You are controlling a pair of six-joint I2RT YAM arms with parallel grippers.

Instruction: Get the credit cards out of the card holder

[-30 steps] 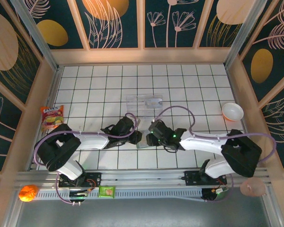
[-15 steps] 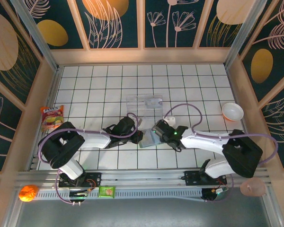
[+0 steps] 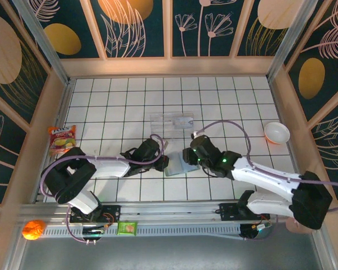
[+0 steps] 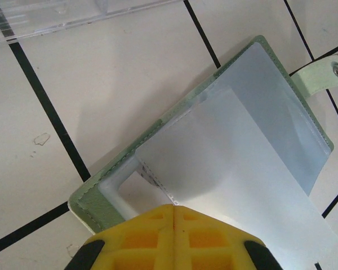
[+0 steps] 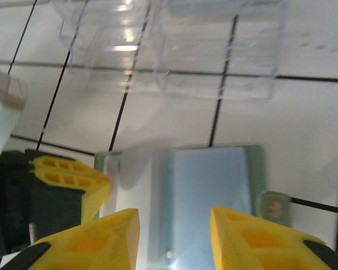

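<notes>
Yellow fingers of my right gripper (image 5: 173,225) stand apart, hovering well above the card holder (image 5: 258,169), where a frosted plastic sleeve (image 5: 208,185) lies on the open panel. My left gripper (image 4: 173,216) is closed at the holder's near corner. Both arms stretch low across the tiled table (image 3: 129,95), meeting near its middle.

card holder (image 4: 93,202): near edge runs under my L gripper (image 4: 173,212); contact pt hidden. R wrist cam: bottom cut by frame.
plastic sleeves (image 4: 236,169): see-thru, overlapping, so I can't count 'em; low-rt corner off frame.
snap tab (image 4: 328,76): clipped at rt edge.
clear tray (image 5: 169,50): blurred in R wrist cam; L wrist cam cuts it at top.
pale blob (image 5: 1,112): at left edge, out of focus, can't ID.
top cam: sleeves too small for me to tell apart.
</notes>
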